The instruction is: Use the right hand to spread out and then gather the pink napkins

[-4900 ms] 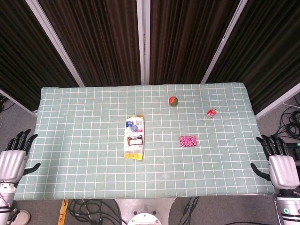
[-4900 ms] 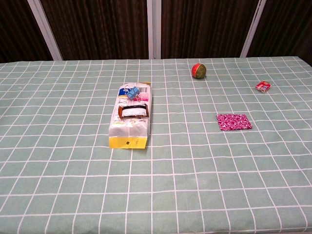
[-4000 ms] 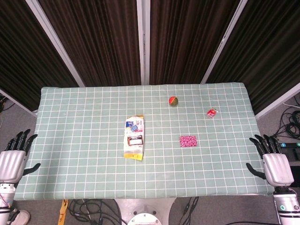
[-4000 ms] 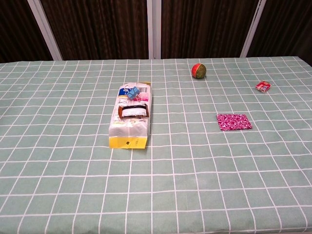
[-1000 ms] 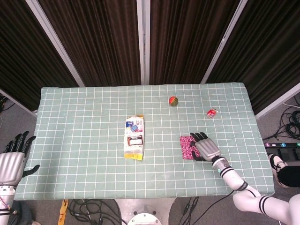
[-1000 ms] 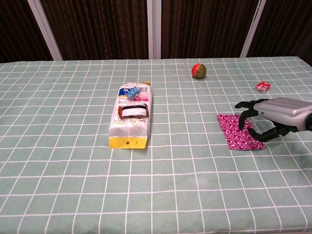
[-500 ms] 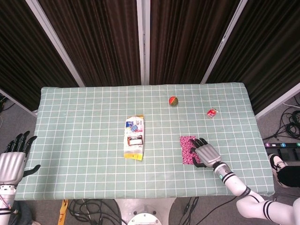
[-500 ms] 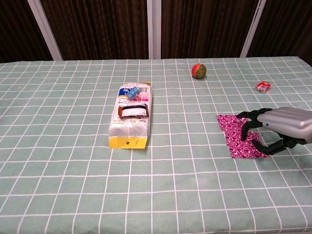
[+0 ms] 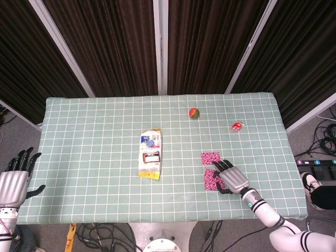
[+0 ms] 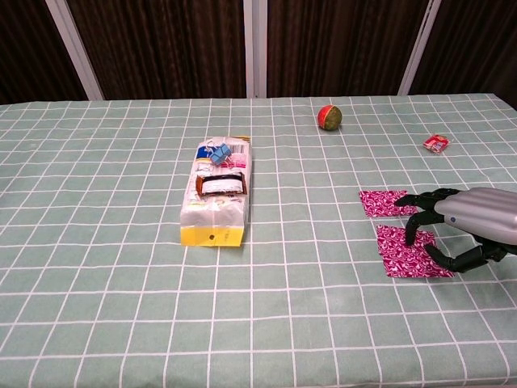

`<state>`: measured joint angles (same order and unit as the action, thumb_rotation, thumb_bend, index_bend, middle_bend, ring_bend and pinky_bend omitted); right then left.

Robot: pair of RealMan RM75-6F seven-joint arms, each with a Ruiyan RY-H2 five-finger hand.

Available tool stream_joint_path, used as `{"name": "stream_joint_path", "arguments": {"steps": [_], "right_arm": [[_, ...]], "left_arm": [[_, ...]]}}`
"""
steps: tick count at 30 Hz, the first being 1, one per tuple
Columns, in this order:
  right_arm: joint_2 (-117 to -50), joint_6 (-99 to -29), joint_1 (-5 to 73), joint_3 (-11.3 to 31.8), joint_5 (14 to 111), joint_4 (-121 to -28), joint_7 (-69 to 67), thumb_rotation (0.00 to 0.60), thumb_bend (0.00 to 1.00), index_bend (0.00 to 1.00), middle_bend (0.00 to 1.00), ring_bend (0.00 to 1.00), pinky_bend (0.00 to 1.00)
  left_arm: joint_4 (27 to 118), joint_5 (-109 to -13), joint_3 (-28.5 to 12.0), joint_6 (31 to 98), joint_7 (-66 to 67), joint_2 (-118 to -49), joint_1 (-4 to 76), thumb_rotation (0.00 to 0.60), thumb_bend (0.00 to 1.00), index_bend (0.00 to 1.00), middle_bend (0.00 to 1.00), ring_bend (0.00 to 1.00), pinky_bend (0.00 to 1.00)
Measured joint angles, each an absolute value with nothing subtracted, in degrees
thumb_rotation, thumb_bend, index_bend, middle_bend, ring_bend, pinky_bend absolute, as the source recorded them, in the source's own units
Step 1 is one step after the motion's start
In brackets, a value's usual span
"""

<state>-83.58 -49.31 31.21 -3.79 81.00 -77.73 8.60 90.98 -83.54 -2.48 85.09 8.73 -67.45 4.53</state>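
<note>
Pink on green, so the napkins are easy to track: you've got two patches on the right half of the table, a far napkin (image 10: 386, 203) and a near napkin (image 10: 410, 251), with a thin strip of cloth showing between them in both views. So I'd say you're in the spreading half of the job, and the gathering is not yet begun.

Your right hand (image 10: 460, 222) sits palm down with the fingers (image 10: 414, 229) fanned apart, tips resting on the right part of the near napkin. It's pressing, not gripping anything. Your left hand (image 9: 14, 176) is parked off the near-left corner of the table (image 9: 94, 205), fingers apart, holding nothing.

Next move, as I read it: if that's as spread as you want, keep the fingertips flat on the near one and slide it back toward the far one so they overlap again. Light pressure matters, since thin paper could bunch up or slip out from under the tips.

View differences: the head view shows both hands and the forearm coming in from the near-right; the chest view doesn't show the left hand at all. The chest view is better for seeing how low the fingertips sit on the paper, plus the blue clip and small wrapped item on top of the white packet (image 10: 216, 192). Ball (image 10: 329, 116) and little red wrapper (image 10: 435, 144) are well clear, far side.
</note>
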Motion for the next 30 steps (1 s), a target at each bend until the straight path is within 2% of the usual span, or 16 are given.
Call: {"name": "stream_joint_path", "arguments": {"steps": [30], "right_arm": [[-81.6,-51.81,28.61,-7.76,86.12,-81.72,10.93,0.306,0.55,0.33,0.01,0.0,0.0]], "left_arm": [[90.64,-84.41,-2.06,86.22,8.09,-67.75,3.74,0.6,0.02,0.19,0.14,0.07,0.18]]}}
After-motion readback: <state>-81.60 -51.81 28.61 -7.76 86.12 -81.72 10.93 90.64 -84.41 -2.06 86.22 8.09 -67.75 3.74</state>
